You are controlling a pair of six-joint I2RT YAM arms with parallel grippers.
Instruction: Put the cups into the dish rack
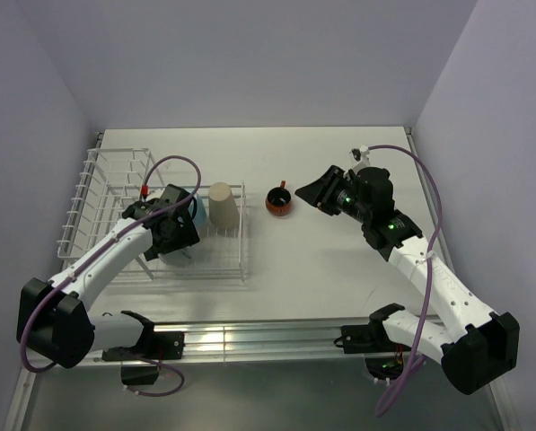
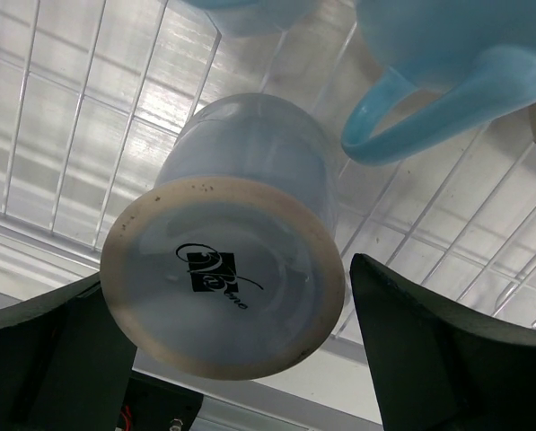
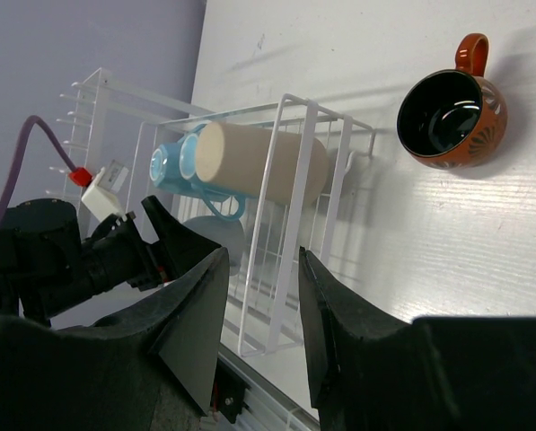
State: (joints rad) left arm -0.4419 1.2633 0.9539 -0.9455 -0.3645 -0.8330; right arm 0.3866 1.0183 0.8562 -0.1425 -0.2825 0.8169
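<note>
Right gripper (image 1: 308, 191), jaws parted and empty, pointed at the red mug (image 1: 279, 201) just left of it, mid-frame.

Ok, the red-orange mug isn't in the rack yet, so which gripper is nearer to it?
Right. The right gripper hangs open just to the right of the red-orange mug. The left gripper is farther off over the dish rack, open around an upturned pale cup.

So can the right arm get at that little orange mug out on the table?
Probably yes. The red-orange mug stands alone on bare table, and the right gripper hovers close by, jaws apart and empty.
</note>
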